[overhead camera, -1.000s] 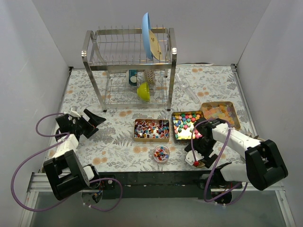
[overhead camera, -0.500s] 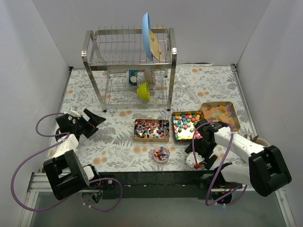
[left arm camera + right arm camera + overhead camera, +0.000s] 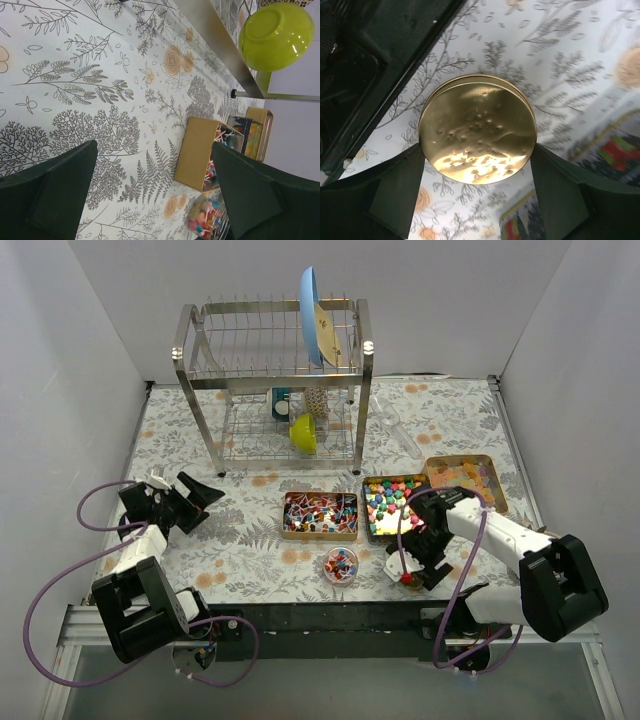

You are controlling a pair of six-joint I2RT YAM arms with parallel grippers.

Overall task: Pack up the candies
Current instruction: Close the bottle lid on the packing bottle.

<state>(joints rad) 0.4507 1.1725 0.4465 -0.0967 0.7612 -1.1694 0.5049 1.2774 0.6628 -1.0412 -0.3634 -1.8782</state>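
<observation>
- The left gripper (image 3: 154, 150) holds its dark fingers (image 3: 55, 190) spread wide at the bottom corners, with only the leaf-printed tablecloth (image 3: 100, 75) between them.
- A gold rectangular tin (image 3: 197, 155) lies beside the finger on the view's right side, and lollipops (image 3: 221, 140) show over its rim.
- A second gold tin (image 3: 264, 131) sits close behind it; its contents are unclear.
- A small clear round dish (image 3: 220, 230) of mixed candies (image 3: 204, 220) sits at the bottom edge, near the first tin.
- A lime-green bowl (image 3: 276, 35) rests on its side in the steel dish rack (image 3: 220, 45) at the upper right.

Bright even light; glare on gold lid (image 3: 478, 129); bkgd blurry.
</observation>
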